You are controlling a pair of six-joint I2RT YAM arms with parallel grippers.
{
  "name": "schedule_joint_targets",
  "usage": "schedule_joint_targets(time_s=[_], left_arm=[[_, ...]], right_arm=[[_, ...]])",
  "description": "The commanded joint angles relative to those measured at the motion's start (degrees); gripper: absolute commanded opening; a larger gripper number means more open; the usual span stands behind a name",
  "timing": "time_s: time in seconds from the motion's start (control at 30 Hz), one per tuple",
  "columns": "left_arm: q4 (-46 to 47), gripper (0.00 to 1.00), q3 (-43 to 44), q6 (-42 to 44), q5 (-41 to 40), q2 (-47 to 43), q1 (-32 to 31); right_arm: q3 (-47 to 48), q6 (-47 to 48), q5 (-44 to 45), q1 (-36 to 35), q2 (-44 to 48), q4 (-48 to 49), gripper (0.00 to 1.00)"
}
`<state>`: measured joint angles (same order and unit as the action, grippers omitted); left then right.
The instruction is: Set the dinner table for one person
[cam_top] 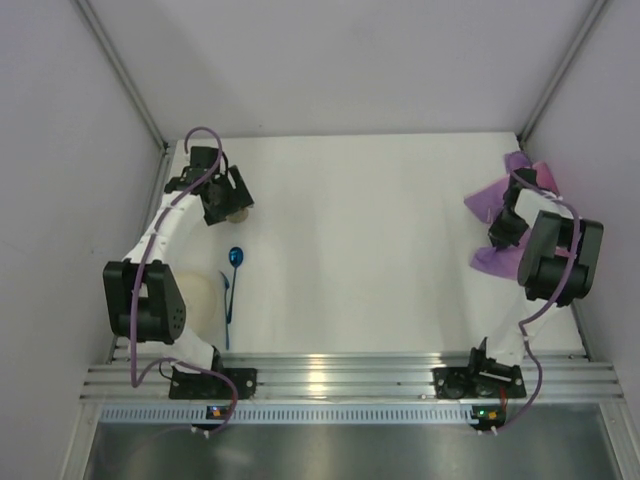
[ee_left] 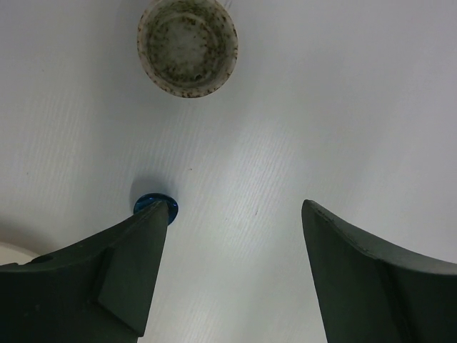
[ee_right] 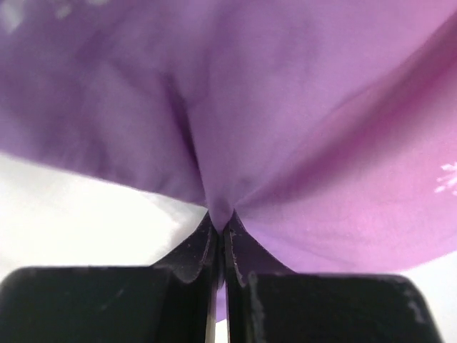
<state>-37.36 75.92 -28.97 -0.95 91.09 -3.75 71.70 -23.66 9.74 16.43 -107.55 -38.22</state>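
Observation:
The dinner table is a white tabletop with a ribbed aluminium rail along its near edge. My right gripper is at the far right, shut on a fold of the crumpled purple placemat, which fills the right wrist view above the closed gripper. My left gripper is open at the back left, just short of a small speckled cup. Nothing lies between its jaws. A blue spoon lies near it; its bowl peeks out from behind the left finger.
A cream plate lies at the left, partly under the left arm, and its rim shows in the left wrist view. The spoon's handle runs toward the rail beside it. Grey walls close in the table's left, back and right sides.

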Motion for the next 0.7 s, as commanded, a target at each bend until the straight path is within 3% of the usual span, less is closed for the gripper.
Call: schedule_joint_targets(time_s=[0.0,0.3,0.43,0.47,0.5,0.53,0.57,0.67], left_arm=[[0.27,0.8,2.21,0.06,0.07,0.49,0.14],[-1.83,0.8,4.67,-1.17,-4.58,-2.92,-0.82],[-3.32,0.8,5.55,-0.91,-6.43,-4.78,-0.82],[-4.02,0.8,5.73,-1.0,-6.61,-5.04,-0.82],[-4.29,0.8,5.82,-1.35,-6.69,-5.65,-0.82],[-4.47,0.8,5.82,-1.61,-6.78,-5.83,-0.82],[-4.65,0.8,5.73,-1.88,-6.61,-6.18,-0.91],[-4.3,0.8,5.12,-3.28,-6.52,-7.15,-2.13]], right_arm=[[-0.78,-1.3,-1.04,-7.0,-2.24,-0.18,0.0],[11.61,-7.35,-0.16,-39.16,3.22,-10.73,0.0],[17.23,-11.93,-5.85,-49.98,1.38,-11.09,0.0],[19.77,-12.2,-6.91,-53.39,0.42,-11.18,0.1],[21.01,-12.29,-8.14,-55.08,-1.24,-11.0,0.32],[22.33,-11.07,-9.63,-56.58,-2.04,-10.83,0.62],[24.69,-10.45,-11.39,-58.94,-2.66,-11.0,0.99],[25.51,-8.95,-12.03,-61.51,-1.71,-11.53,1.0]])
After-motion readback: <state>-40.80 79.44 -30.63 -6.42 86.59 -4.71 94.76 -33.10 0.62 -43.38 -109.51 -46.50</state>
